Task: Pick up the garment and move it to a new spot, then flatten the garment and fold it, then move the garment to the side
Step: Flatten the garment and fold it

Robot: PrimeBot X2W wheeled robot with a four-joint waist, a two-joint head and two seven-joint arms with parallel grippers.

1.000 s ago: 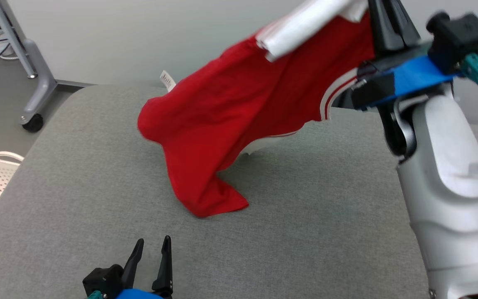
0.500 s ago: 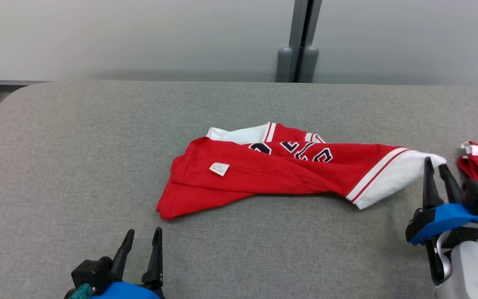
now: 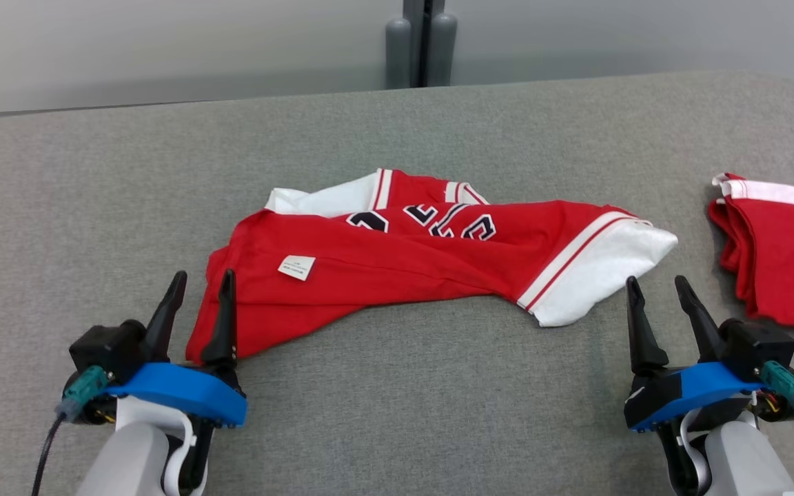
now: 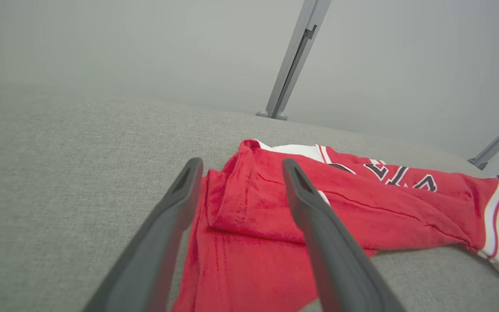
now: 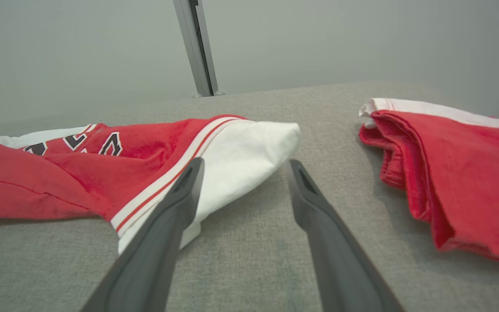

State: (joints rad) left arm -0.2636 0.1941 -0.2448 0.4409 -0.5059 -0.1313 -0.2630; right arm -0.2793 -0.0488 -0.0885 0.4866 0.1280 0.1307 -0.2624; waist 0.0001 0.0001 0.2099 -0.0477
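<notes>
Left claw [image 3: 204, 274] stands released at the garment's [image 3: 404, 272] near-left hem, and right claw [image 3: 656, 278] is released just short of its white end. The garment lies crumpled mid-counter [image 3: 438, 399], a folded red cloth [image 3: 783, 255] apart at the right edge.

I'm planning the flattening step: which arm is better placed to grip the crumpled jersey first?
Left, probably. The left gripper, open, hovers above the left edge of the jersey with nothing between its fingers; the right gripper, open, faces bare grey surface beside the white sleeve.
</notes>
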